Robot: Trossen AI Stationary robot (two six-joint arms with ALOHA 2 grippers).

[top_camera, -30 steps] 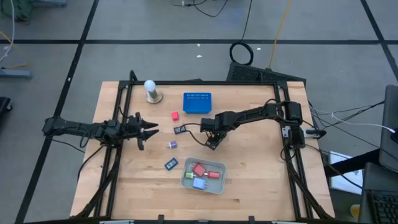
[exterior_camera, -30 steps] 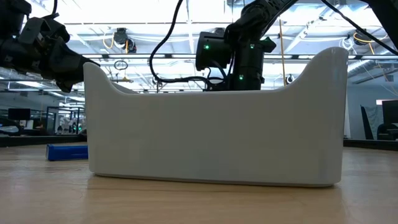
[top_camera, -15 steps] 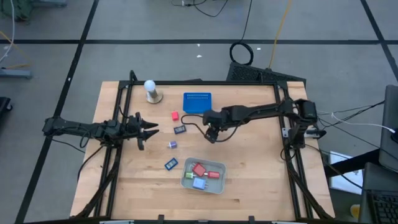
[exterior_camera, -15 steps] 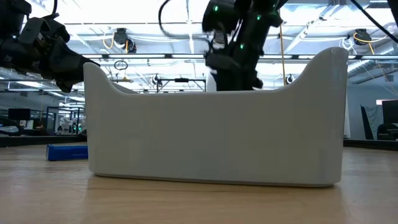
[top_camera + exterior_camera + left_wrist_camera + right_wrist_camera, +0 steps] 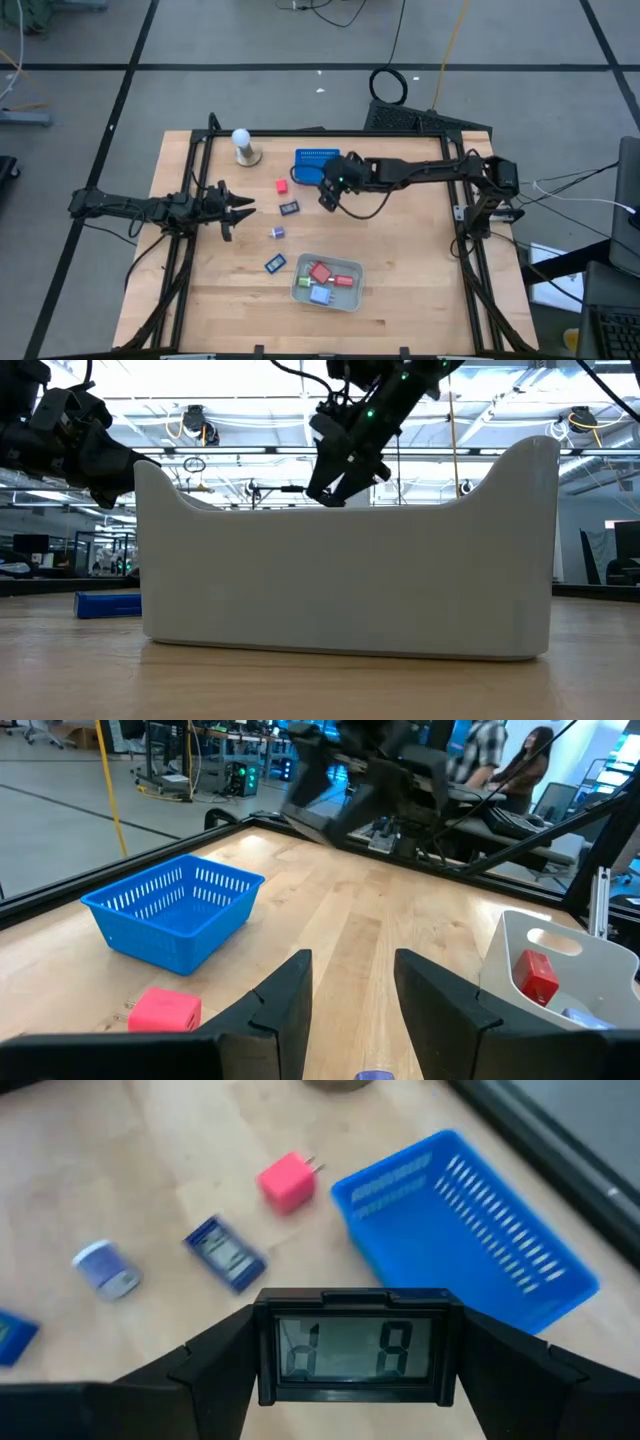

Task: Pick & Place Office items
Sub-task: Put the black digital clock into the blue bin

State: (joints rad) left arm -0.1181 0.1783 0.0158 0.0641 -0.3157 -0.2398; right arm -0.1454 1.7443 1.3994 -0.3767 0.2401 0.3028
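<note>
Overhead view: we are seeing the right gripper (image 5: 328, 196) hanging near the centre of the frame, just below and touching-close to the blue basket (image 5: 316, 166). In its wrist view its fingers are clamping a small black display piece (image 5: 356, 1348), a flat block with a grey screen, held between them above the wooden table (image 5: 420, 270).

We are seeing the left gripper (image 5: 243, 207) waiting at middle left of the overhead frame, its fingers partly open and holding nothing; the left wrist view is showing a clear gap between the fingers (image 5: 285, 1005).

Loose office items are lying between the two grippers: a red block (image 5: 282, 186) left of the basket, a dark blue flat piece (image 5: 289, 208) below it, a small purple piece (image 5: 277, 232) lower still, and a blue flat piece (image 5: 275, 264) at lower centre. The white tray (image 5: 300, 290), lower centre, is holding red, green and blue pieces. A white ball on a stand (image 5: 241, 145) is standing at upper left of the table.
</note>
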